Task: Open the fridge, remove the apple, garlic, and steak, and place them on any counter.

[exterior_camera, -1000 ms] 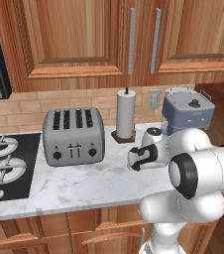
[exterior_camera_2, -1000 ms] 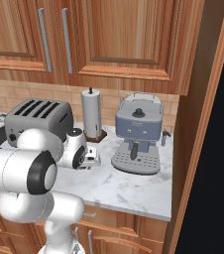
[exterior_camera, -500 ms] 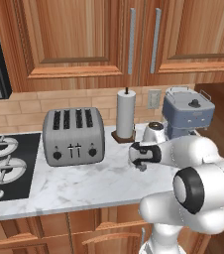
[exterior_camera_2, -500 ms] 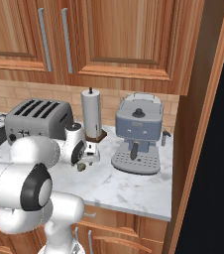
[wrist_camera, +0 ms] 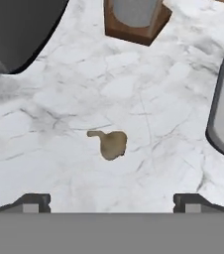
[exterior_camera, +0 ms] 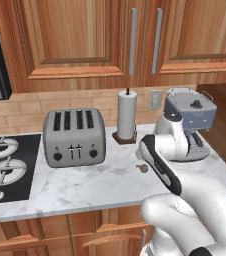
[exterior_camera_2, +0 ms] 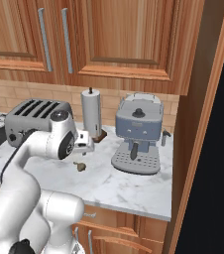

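On the counter, going left to right in the left base view: the stovetop at the far edge; then the grey toaster; then the paper towel holder upright on its brown base by the wall; then the garlic, lying on bare marble just in front of that holder; then the blue-grey coffee machine at the right end, partly behind the arm. The claw hangs above the garlic with its tips spread wide to either side and nothing between them, so it is released, not grasping; the bulb sits free on the marble, its short stem pointing toward the toaster side in the hand view. That open patch between toaster and coffee machine looks like a sensible drop spot, since the tiny bulb has room there and is touching neither appliance. By this judgement the garlic counts as delivered; apple and steak remain to be accounted for, and the fridge lies off to the right.
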Motion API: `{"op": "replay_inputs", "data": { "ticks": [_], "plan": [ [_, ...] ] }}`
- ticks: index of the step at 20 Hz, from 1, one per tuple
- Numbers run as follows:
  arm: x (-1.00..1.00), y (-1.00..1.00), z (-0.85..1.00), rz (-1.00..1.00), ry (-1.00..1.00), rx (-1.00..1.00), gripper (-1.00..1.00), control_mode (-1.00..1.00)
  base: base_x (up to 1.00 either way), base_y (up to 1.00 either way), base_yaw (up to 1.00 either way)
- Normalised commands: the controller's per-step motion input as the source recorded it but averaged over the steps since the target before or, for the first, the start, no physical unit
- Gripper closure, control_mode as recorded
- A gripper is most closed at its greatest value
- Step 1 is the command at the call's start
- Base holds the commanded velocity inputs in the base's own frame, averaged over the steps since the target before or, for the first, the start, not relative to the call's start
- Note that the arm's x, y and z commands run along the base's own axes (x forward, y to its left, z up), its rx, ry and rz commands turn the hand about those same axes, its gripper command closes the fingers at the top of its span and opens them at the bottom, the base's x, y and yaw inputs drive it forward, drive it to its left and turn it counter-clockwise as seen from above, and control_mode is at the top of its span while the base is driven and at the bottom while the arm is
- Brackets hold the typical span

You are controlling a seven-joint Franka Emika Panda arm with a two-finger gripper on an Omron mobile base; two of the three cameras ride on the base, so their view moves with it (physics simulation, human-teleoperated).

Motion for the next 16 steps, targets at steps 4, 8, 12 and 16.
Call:
{"op": "replay_inputs", "data": {
  "ticks": [4, 8, 12, 16],
  "plan": [
    [-0.89, 0.00, 1.00, 0.00, -0.09, 0.03, -1.00, -1.00, 0.00, 0.00, 0.00],
    [-0.98, 0.00, 0.97, -0.01, -0.06, 0.04, -1.00, -1.00, 0.00, 0.00, 0.00],
    [-0.99, -0.01, 1.00, -0.05, -0.04, 0.05, -1.00, -1.00, 0.00, 0.00, 0.00],
    [-0.92, 0.00, 1.00, -0.06, 0.00, 0.04, -1.00, -1.00, 0.00, 0.00, 0.00]
  ]
}}
